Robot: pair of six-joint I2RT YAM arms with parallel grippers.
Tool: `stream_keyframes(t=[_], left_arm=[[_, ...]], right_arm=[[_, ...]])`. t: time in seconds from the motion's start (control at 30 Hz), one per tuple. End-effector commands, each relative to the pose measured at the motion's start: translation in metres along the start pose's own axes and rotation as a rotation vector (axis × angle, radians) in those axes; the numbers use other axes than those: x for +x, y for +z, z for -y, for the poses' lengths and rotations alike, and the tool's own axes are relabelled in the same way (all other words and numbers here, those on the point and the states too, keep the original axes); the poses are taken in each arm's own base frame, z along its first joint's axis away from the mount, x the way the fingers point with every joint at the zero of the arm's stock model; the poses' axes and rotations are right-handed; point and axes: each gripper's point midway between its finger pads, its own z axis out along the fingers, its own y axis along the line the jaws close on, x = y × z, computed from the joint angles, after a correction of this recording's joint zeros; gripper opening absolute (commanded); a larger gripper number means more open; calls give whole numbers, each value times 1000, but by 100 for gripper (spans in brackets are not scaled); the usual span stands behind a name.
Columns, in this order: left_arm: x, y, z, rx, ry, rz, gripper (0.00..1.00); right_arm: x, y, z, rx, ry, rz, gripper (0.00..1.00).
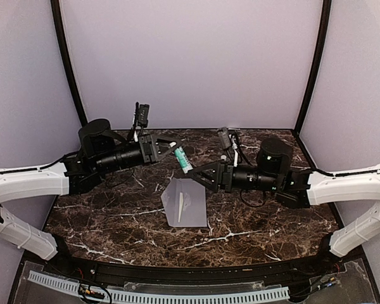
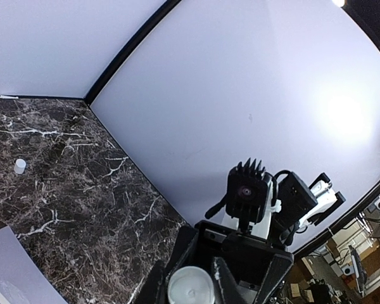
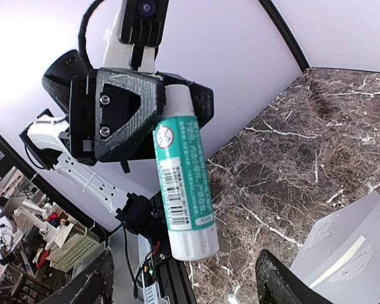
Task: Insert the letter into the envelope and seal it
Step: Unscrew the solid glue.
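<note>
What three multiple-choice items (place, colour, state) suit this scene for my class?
1. Where is the envelope? A) flat on the table B) on the floor C) leaning on the wall
2. The glue stick has a body that is: A) red B) green C) yellow
3. The right gripper is: A) shut on the glue stick B) shut on the envelope C) open
Key: 1A, it lies flat on the dark top; 2B, its label is green; 3C, its fingers stand wide apart, while the left gripper holds the glue stick.

Ahead of the right gripper (image 1: 194, 172): glue stick (image 3: 182, 190), clamped in the left gripper (image 1: 173, 147). Below, between both: envelope (image 1: 187, 202), lying flat. The outward sides are free.
</note>
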Motion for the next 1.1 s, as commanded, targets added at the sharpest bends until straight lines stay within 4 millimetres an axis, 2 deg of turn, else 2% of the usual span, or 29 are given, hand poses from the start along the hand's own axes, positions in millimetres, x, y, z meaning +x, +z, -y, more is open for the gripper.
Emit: stream_keyframes(t=[0.0, 0.3, 0.6, 0.93, 1.07], left_arm=[[-33, -16, 16, 43, -1, 167, 0], [-45, -25, 23, 59, -6, 223, 0], [-43, -27, 25, 65, -14, 213, 0], [-39, -26, 26, 75, -13, 186, 0], [-33, -24, 25, 69, -11, 153, 0]], right_arm=[[-45, -10, -26, -115, 89, 248, 74], [-50, 12, -29, -134, 86, 232, 71], [-43, 25, -36, -144, 43, 177, 46], [-44, 28, -34, -138, 43, 180, 19], [-47, 27, -36, -130, 29, 189, 13]])
